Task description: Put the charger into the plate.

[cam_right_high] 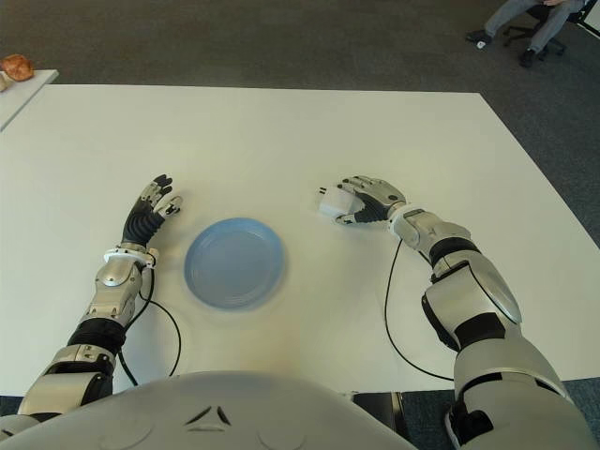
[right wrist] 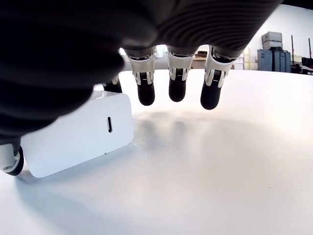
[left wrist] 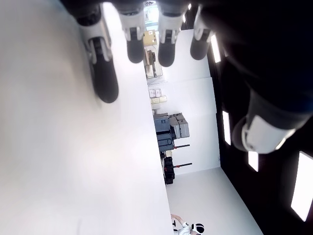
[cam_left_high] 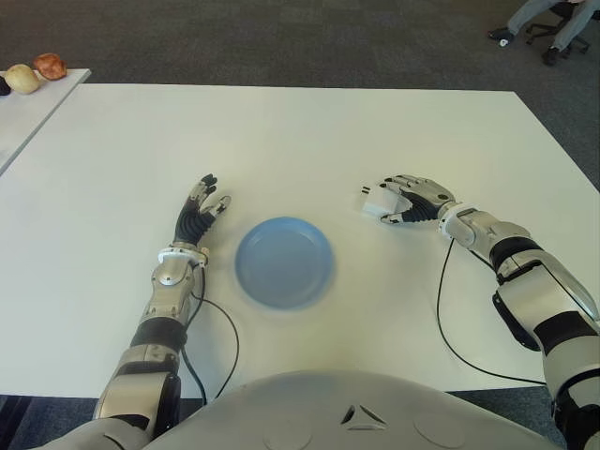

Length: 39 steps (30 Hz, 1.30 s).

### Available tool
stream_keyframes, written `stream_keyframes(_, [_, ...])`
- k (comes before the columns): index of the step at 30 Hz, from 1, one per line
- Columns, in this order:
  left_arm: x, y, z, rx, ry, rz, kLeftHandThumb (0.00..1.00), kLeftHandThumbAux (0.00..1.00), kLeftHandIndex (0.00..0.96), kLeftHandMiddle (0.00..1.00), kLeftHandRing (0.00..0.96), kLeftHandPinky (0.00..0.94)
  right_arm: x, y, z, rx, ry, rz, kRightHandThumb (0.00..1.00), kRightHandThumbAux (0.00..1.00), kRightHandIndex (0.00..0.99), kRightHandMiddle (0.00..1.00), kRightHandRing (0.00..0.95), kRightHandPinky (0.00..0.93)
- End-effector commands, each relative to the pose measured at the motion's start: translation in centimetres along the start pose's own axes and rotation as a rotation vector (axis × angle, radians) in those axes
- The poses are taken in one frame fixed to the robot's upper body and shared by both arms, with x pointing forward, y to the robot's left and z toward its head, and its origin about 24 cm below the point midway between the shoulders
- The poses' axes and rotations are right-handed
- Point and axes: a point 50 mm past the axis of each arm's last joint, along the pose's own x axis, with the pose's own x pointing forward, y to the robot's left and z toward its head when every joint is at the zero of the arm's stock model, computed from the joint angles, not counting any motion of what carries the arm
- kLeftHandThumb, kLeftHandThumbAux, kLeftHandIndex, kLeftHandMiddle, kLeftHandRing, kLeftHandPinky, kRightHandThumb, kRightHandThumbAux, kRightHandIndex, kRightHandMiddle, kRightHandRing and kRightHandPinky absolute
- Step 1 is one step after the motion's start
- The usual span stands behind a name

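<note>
1. Table [cam_left_high: 300,131]: white top, spanning most of the head camera's view, with dark carpet beyond its far edge.
2. Plate [cam_left_high: 284,262]: blue, round, empty, lying flat on the table near the robot's torso, between the two arms.
3. Charger [cam_left_high: 379,200]: white, boxy, with rounded corners; it sits on the table to the right of the plate and well apart from it. The wrist view shows its flat white face [right wrist: 78,134] with a small slot, its lower edge on the table top.
4. Right hand [cam_left_high: 410,200]: placed directly at the charger, on its right side. The fingers [right wrist: 177,83] arch over and hang with their tips clear of the table; the thumb side sits against the charger. The grip is not closed; whether any finger presses on the charger cannot be told.
5. Left hand [cam_left_high: 202,211]: beside the plate, on its left, fingers extended and slightly spread, holding nothing. Its wrist view shows the fingertips [left wrist: 105,83] straight above the bare table.
6. Side table [cam_left_high: 28,103]: white, at the far left edge, bearing three objects [cam_left_high: 36,72], one pale, one reddish brown and a dark one only partly in view.
7. Office chair [cam_left_high: 553,23]: far right corner on the carpet, with a person's legs [cam_left_high: 532,14] beside it.
</note>
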Motion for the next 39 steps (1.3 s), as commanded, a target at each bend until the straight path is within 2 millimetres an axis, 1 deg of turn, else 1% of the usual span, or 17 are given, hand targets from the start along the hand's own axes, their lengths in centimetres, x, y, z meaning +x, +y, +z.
stream_keyframes(1, [-2.7,-0.5,-4.8,-0.018,0.259,-0.025,0.0,0.587,0.032,0.087,0.08,0.076,-0.1,0.3,0.1,-0.009,-0.006,0.011,0.355,0.341,0.0,0.0,0.03,0.143])
stream_keyframes(3, [-2.8,-0.6,-4.7,-0.018,0.254,-0.026,0.0,0.588,0.033,0.086,0.079,0.075,0.1,0.0,0.2,-0.018,-0.016,0.003,0.35,0.337,0.0,0.0,0.04,0.155])
stream_keyframes(4, [-2.8,-0.6,-4.7,-0.018,0.251,-0.026,0.0,0.587,0.034,0.087,0.08,0.077,0.2,-0.2,0.3,-0.021,-0.021,0.0,0.35,0.333,0.0,0.008,0.069,0.21])
stream_keyframes(5, [-2.8,-0.6,-4.7,-0.018,0.25,-0.026,0.0,0.587,0.034,0.088,0.08,0.078,0.2,-0.3,0.3,-0.023,-0.024,-0.002,0.35,0.331,0.0,0.011,0.079,0.23])
stream_keyframes(8, [-2.8,-0.6,-4.7,-0.013,0.244,-0.029,0.0,0.581,0.035,0.093,0.085,0.088,0.6,-0.7,0.7,-0.026,-0.035,-0.004,0.357,0.323,0.018,0.08,0.167,0.388])
stream_keyframes(11, [-2.8,-0.6,-4.6,-0.008,0.24,-0.029,0.0,0.578,0.037,0.097,0.089,0.094,1.0,-0.7,0.9,-0.03,-0.011,-0.02,0.363,0.323,0.048,0.13,0.221,0.457])
stream_keyframes(12, [-2.7,-0.6,-4.6,-0.006,0.239,-0.029,0.0,0.575,0.04,0.103,0.095,0.102,1.1,-0.6,0.9,-0.033,0.001,-0.031,0.388,0.34,0.15,0.245,0.315,0.513])
stream_keyframes(13, [-2.7,-0.6,-4.5,-0.005,0.239,-0.028,0.0,0.573,0.042,0.107,0.098,0.107,1.2,-0.6,1.0,-0.036,0.009,-0.038,0.405,0.35,0.216,0.32,0.375,0.549])
stream_keyframes(14, [-2.7,-0.6,-4.5,-0.003,0.24,-0.026,0.0,0.572,0.043,0.108,0.1,0.109,1.5,-0.5,1.3,-0.045,0.02,-0.064,0.411,0.353,0.239,0.346,0.396,0.562])
stream_keyframes(16, [-2.7,-0.6,-4.5,-0.001,0.242,-0.023,0.0,0.569,0.048,0.118,0.108,0.114,2.2,-0.6,2.2,-0.069,0.034,-0.137,0.456,0.41,0.416,0.566,0.587,0.696])
stream_keyframes(17, [-2.7,-0.6,-4.5,0.0,0.241,-0.022,0.0,0.568,0.049,0.119,0.109,0.114,2.4,-0.6,2.5,-0.082,0.041,-0.167,0.465,0.422,0.449,0.603,0.621,0.721])
stream_keyframes(18, [-2.7,-0.6,-4.5,0.001,0.241,-0.022,0.0,0.565,0.051,0.122,0.111,0.114,2.5,-0.7,2.6,-0.091,0.045,-0.184,0.552,0.523,0.445,0.663,0.676,0.765])
stream_keyframes(19, [-2.6,-0.6,-4.5,0.001,0.241,-0.021,0.0,0.564,0.052,0.123,0.113,0.115,2.6,-0.7,2.7,-0.103,0.054,-0.201,0.607,0.587,0.443,0.702,0.712,0.793])
stream_keyframes(20, [-2.6,-0.6,-4.5,0.001,0.242,-0.021,0.0,0.561,0.053,0.124,0.114,0.114,2.6,-0.7,2.7,-0.112,0.061,-0.212,0.649,0.629,0.442,0.737,0.744,0.818])
stream_keyframes(24, [-2.6,-0.8,-4.6,0.0,0.246,-0.016,0.0,0.556,0.054,0.126,0.115,0.111,3.1,-0.9,3.0,-0.098,0.086,-0.206,0.709,0.686,0.442,0.806,0.804,0.852])
stream_keyframes(28, [-2.6,-0.8,-4.6,-0.014,0.245,-0.007,0.0,0.552,0.053,0.128,0.114,0.105,3.2,-1.0,3.0,-0.088,0.092,-0.168,0.733,0.703,0.441,0.853,0.844,0.854])
stream_keyframes(39, [-2.8,-0.7,-4.6,-0.062,0.233,0.006,0.0,0.585,0.047,0.12,0.106,0.093,3.3,-1.4,2.8,-0.087,0.101,-0.148,0.741,0.708,0.441,0.873,0.857,0.819])
